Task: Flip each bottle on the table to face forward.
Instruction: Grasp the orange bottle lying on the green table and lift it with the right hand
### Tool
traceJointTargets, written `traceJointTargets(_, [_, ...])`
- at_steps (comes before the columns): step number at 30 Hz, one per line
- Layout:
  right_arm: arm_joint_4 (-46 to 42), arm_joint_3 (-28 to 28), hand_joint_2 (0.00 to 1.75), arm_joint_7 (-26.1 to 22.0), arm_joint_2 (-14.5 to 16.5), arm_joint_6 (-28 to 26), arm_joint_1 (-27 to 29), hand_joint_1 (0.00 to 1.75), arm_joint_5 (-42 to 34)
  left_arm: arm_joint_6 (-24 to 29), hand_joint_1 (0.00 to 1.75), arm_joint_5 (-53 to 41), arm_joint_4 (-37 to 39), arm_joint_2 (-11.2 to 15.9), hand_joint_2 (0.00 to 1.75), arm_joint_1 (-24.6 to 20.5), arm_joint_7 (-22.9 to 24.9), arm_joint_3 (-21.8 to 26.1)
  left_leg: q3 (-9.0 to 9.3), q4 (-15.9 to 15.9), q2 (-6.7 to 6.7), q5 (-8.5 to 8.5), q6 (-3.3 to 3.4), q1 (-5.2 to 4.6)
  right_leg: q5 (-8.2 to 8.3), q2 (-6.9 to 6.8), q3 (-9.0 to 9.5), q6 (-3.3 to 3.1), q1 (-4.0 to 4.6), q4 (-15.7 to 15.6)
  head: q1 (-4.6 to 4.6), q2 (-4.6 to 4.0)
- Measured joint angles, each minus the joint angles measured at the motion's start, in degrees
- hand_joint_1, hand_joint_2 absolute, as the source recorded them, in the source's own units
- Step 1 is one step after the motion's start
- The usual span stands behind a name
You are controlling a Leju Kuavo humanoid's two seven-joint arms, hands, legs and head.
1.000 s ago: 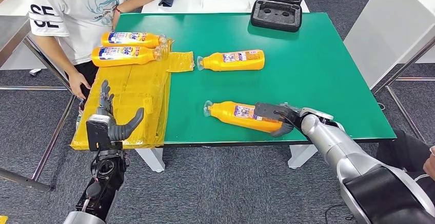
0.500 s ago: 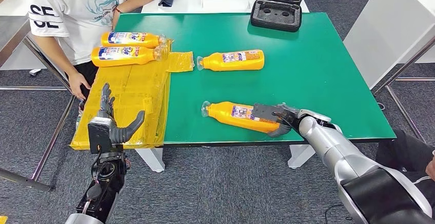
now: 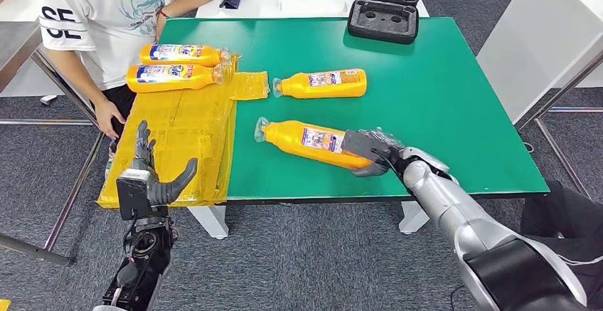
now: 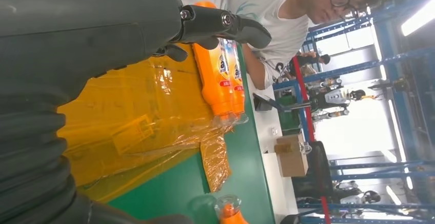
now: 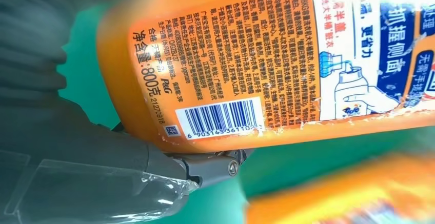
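Bottle nearest the table front edge is held up off the table on its side, cap toward the yellow sheet, its base end gripped by the right hand; the barcode label faces the wrist camera. Left hand hangs beside the table, fingers spread, holding nothing. Judged rigid, fairly heavy if full, and smooth plastic likely to slip: grip across the flat body, not the neck.

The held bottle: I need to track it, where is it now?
In the head view the bottle is in the air above the green table's front part, gripped by the right hand.
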Motion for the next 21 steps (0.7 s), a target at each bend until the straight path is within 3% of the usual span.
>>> traceJointTargets(13, [-7.4, -7.0, 1.75, -3.7, 2.8, -4.4, 5.1, 1.75, -3.7, -1.0, 0.0, 3.6, -5.9, 0.1, 1.75, 3.8, -0.8, 1.9, -0.01, 0.0, -0.03, 0.0, 0.0, -0.01, 0.0, -0.01, 0.01, 0.0, -0.02, 0.0, 0.02, 0.0])
traceJointTargets(21, [-11.4, -12.2, 1.75, -9.1, 4.5, -6.1, 8.7, 1.75, -5.2, -9.5, 0.0, 12.4, -12.7, 0.1, 1.75, 7.7, -0.6, 3.9, -0.02, 0.0, -0.02, -0.02, 0.0, 0.01, -0.02, -0.01, -0.03, -0.01, 0.01, 0.0, -0.01, 0.0])
